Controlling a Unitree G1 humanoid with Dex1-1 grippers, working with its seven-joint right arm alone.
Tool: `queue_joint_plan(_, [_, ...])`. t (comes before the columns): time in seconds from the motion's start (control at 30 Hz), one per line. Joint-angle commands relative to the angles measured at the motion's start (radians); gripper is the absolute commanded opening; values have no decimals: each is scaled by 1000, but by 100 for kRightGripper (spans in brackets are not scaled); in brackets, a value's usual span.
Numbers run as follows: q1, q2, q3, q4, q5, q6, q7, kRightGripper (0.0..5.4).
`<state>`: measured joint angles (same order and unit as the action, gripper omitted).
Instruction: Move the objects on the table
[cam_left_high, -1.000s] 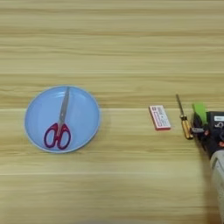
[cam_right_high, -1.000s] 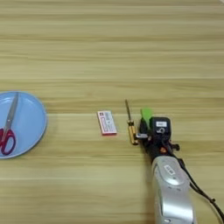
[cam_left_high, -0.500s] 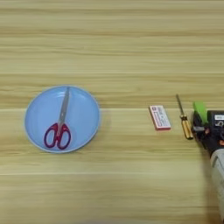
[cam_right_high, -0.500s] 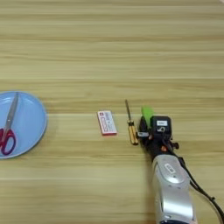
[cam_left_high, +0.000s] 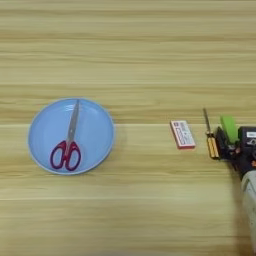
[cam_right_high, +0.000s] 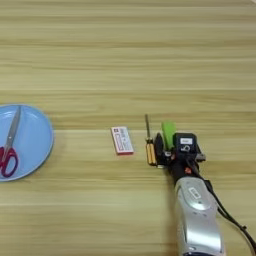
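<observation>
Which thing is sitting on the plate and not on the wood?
The scissors. They lie inside the blue plate, while the box, screwdriver and green block lie on the table by the gripper.

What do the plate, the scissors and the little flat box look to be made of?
The plate looks like plastic or glazed ceramic: uniform light blue with a soft sheen, hard to say which. The scissors have grey blades that look like metal and glossy red handles, probably plastic. The flat box seems printed cardboard or paper, white with red edges and matte, though that is uncertain.
</observation>
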<state>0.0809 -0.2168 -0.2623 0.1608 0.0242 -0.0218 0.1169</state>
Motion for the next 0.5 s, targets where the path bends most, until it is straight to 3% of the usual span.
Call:
queue_joint_plan(0.03, [-25, -18, -1, -74, 9, -1, -8, 400])
queue_joint_plan(0.43, [-23, -17, -3, -101, 12, 9, -7, 537])
queue_joint_plan(0.5, [-22, -18, -4, -106, 12, 11, -8, 537])
